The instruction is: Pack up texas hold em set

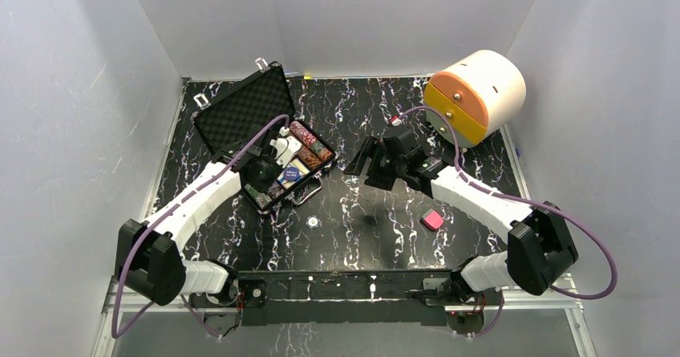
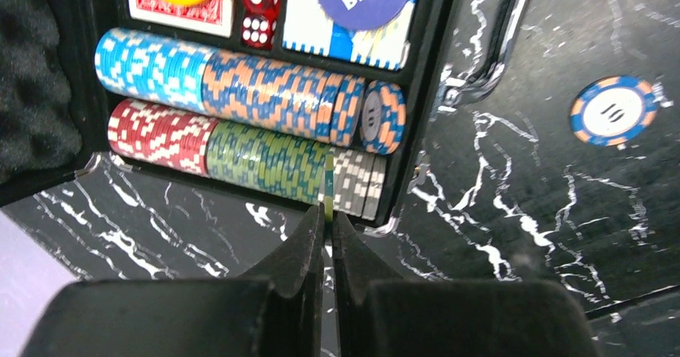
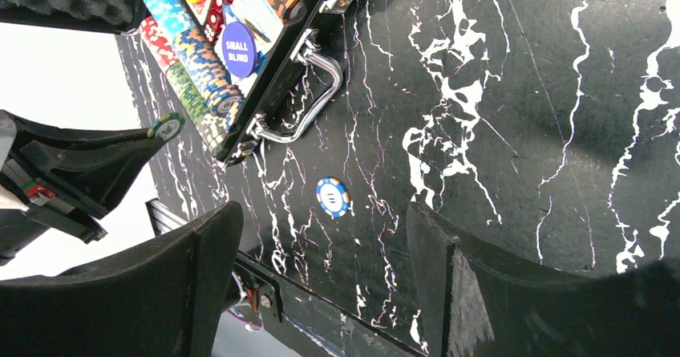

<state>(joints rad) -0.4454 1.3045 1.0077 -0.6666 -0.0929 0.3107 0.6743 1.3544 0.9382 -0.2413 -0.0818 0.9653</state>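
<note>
The left claw (image 2: 328, 214) pinches 1 green chip (image 2: 329, 182) by its rim, so it could slip and miss the case (image 2: 427, 68) just ahead; the right claw (image 3: 321, 241) gapes open.

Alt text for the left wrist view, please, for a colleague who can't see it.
The left gripper, shut, pinches a green chip edge-on at the nearest chip row of the open case. One blue-and-orange chip lies alone on the table at right.
</note>
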